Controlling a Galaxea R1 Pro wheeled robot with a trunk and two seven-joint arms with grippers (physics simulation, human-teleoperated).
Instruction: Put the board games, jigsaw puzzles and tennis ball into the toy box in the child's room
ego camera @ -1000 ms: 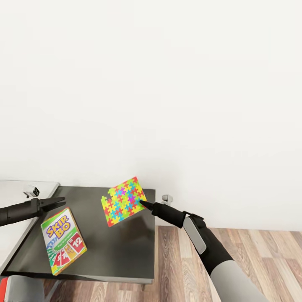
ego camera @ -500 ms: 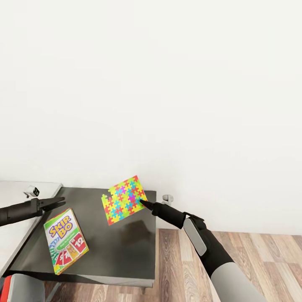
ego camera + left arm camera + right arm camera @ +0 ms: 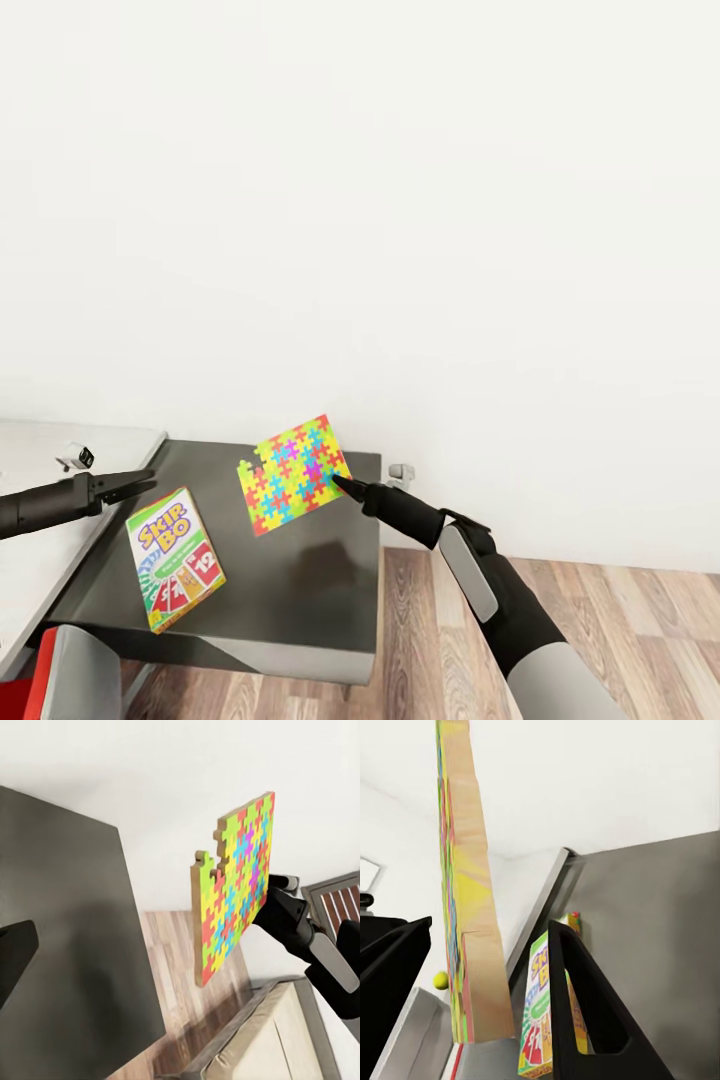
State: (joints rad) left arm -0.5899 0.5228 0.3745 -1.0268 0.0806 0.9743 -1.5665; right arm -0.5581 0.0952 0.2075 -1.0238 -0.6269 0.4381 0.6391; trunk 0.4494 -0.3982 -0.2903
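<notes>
A jigsaw puzzle (image 3: 293, 475), a thin board of bright interlocking pieces, hangs tilted in the air over the dark table section (image 3: 300, 590). My right gripper (image 3: 340, 487) is shut on its right edge. In the right wrist view the puzzle (image 3: 469, 907) stands edge-on between the black fingers (image 3: 585, 997). The Skip-Bo board game (image 3: 177, 558) lies flat on the dark section, also seen as the Skip-Bo box (image 3: 544, 1020). My left gripper (image 3: 135, 482) hovers open left of it, holding nothing. A yellow-green tennis ball (image 3: 440, 980) rests on the pale desk top.
The pale desk top (image 3: 30, 450) carries a small white gadget (image 3: 77, 457). A red-and-grey chair (image 3: 50, 670) stands at the lower left. Wooden floor (image 3: 620, 620) lies right of the table, and a white wall is behind. A beige bed corner (image 3: 285, 1042) is low in the left wrist view.
The whole head view has shifted, so the table and the Skip-Bo box sit further right in the picture. Both arms keep their pose, and the puzzle stays in my right gripper.
</notes>
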